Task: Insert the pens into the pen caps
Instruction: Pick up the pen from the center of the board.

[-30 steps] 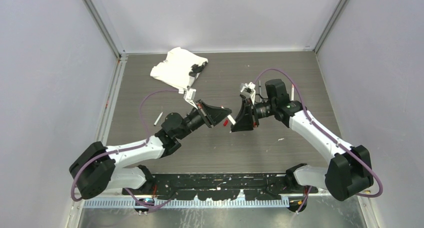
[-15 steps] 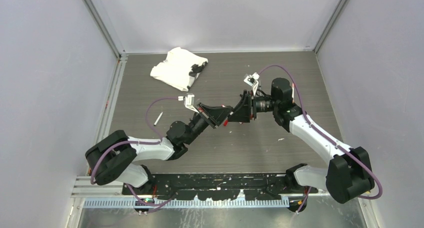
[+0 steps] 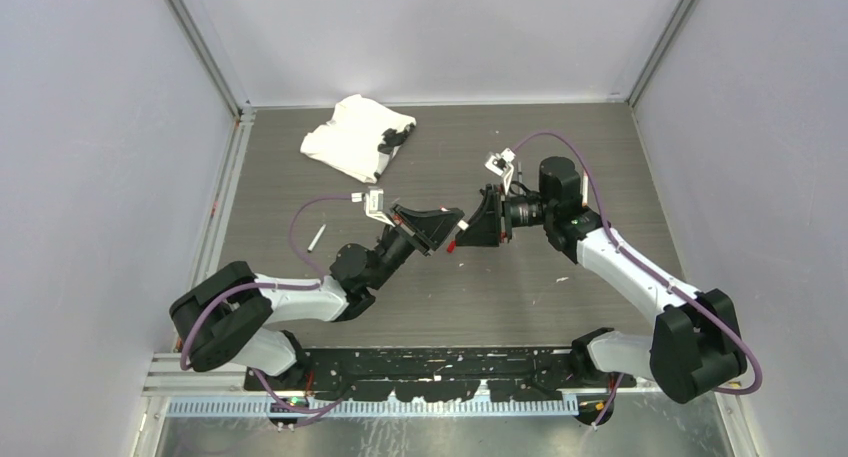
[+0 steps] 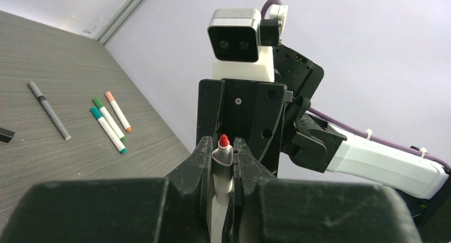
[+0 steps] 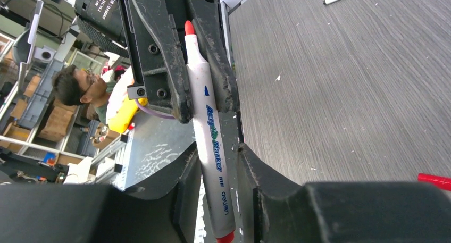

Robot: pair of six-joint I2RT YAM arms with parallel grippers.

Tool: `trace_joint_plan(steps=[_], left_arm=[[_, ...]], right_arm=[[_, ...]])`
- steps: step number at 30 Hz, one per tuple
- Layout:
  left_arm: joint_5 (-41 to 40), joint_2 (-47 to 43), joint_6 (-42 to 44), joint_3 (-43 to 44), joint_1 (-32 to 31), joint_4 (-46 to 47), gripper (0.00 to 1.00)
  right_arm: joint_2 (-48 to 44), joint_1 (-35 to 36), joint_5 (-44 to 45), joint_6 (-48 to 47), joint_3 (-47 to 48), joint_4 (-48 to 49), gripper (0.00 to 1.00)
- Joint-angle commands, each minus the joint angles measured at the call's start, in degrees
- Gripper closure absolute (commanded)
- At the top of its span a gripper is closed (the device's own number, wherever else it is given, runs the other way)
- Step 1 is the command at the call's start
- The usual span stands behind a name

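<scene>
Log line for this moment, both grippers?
left gripper: shut on red-tipped pen | right gripper: flanks same pen, grip unclear | tip: uncapped

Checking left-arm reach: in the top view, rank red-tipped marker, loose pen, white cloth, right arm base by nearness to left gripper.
1. Red-tipped marker, in the left gripper.
2. Loose pen, left; white cloth, back left: too close to call.
3. Right arm base, near right.

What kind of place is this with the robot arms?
Probably a robot lab's test booth: plain grey walls enclose a dark wood-grain table with two white-and-black robot arms bolted on, and a dark-haired person is among cardboard boxes outside.
</scene>
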Motion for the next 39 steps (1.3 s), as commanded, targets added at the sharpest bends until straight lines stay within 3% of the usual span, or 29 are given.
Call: trace_joint_plan(steps=[1, 10, 29, 31, 34, 37, 39], left_arm=[[-0.93, -0.86, 1.15, 0.16, -0.16, 4.02, 0.99], [-0.45, 0.3, 0.27, 0.66, -0.13, 3.98, 0.99], [0.55, 2.1, -1.31, 1.29, -0.14, 4.03, 0.99], [0.52, 2.09, -1.27, 1.19, -0.17, 4.03, 0.99], [0.57, 2.19, -1.4, 1.17, -0.09, 4.03, 0.99], [0.12, 2.18, -1.65, 1.03, -0.13, 4.03, 0.99], [-1.3, 1.78, -2.15, 0.31, -0.16, 4.03, 0.83]], right_arm=[[0.11, -0.01, -1.72, -1.79, 2.24, -0.22, 0.65], [0.06, 0.19, -3.14, -2.06, 2.51, -0.25, 0.71], [0.32, 0.41, -2.97, -1.72, 2.61, -0.3, 0.71], [0.32, 0.41, -3.03, -1.71, 2.6, -0.25, 0.76], [0.5, 0.39, -3.5, -1.72, 2.94, -0.33, 0.95], [0.47, 0.39, -4.21, -2.59, 3.31, -1.27, 0.99], [0.41, 0.29, -4.66, -5.51, 4.14, -4.19, 0.99]])
